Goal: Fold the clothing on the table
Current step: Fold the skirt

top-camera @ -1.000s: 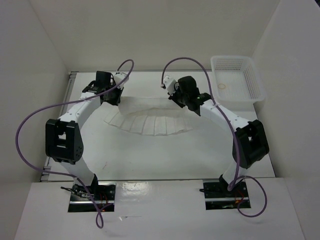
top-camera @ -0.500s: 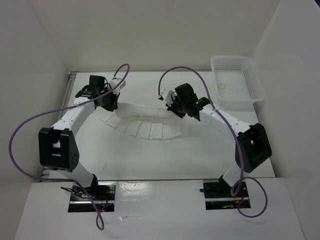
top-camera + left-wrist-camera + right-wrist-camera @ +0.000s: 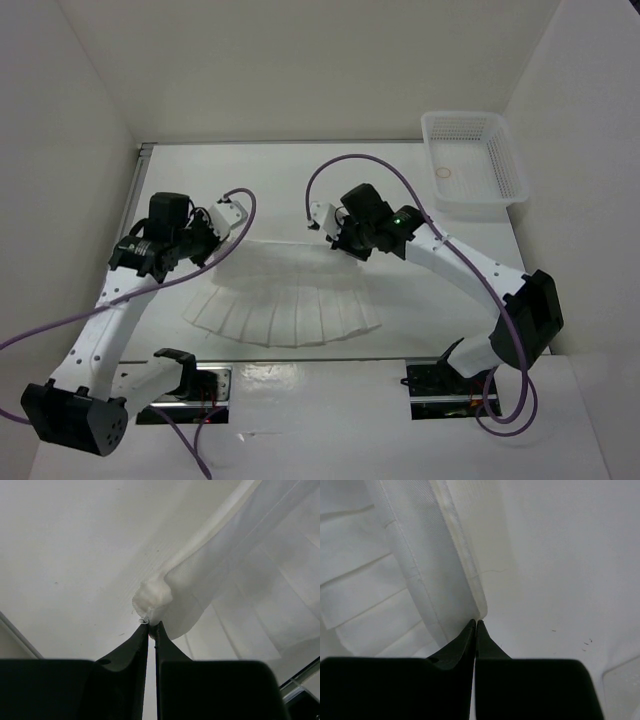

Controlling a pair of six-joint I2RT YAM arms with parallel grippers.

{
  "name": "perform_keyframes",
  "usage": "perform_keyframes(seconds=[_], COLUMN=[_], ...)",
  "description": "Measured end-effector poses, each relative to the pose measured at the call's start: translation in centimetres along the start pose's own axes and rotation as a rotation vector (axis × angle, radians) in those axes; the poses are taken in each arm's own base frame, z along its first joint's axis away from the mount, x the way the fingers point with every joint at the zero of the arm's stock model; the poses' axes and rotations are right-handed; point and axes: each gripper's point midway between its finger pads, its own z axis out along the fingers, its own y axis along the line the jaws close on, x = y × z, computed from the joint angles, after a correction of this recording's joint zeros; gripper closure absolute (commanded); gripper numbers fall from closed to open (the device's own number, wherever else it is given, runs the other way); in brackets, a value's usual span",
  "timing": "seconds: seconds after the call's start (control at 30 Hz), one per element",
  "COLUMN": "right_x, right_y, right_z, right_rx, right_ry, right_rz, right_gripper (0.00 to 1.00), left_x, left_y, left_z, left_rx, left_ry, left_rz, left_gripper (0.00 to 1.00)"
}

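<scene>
Left gripper (image 3: 150,626): pinching clothing (image 3: 285,310) at one waistband end.
Right gripper (image 3: 476,623): pinching opposite waistband end.
Progress: no fold laid yet; all folding remains.

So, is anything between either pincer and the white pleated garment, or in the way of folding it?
Nothing visible. The left pincer and right pincer are both shut on the white pleated fabric garment's upper edge; the white plastic mesh basket sits apart at the white table's far right corner.
</scene>
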Motion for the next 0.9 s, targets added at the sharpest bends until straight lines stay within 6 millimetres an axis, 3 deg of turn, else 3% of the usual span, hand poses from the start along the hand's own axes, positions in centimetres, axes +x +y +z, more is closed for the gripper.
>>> perform_keyframes(seconds=[0.1,0.17,0.63,0.9], right_x=[-0.1,-0.2,-1.8,-2.3], right_y=[-0.4,-1.1,-10.0,-14.5], right_z=[0.1,0.1,2.3,4.4], right_rx=[0.031,0.069,0.409,0.495], right_ry=[0.003,0.000,-0.018,-0.028], right_rz=[0.007,0.014,0.090,0.120], right_gripper=[1.00,1.00,1.00,1.00], left_x=[-0.3,-0.2,-1.9,-4.9], left_y=[0.0,0.4,8.8,13.5], left_z=[-0.4,0.5,13.1,15.3], left_rx=[-0.019,-0.021,-0.148,-0.295], left_ry=[-0.011,0.012,0.113,0.018], left_rz=[0.015,0.014,-0.083,-0.137], left_gripper=[0.92,0.92,0.89,0.89])
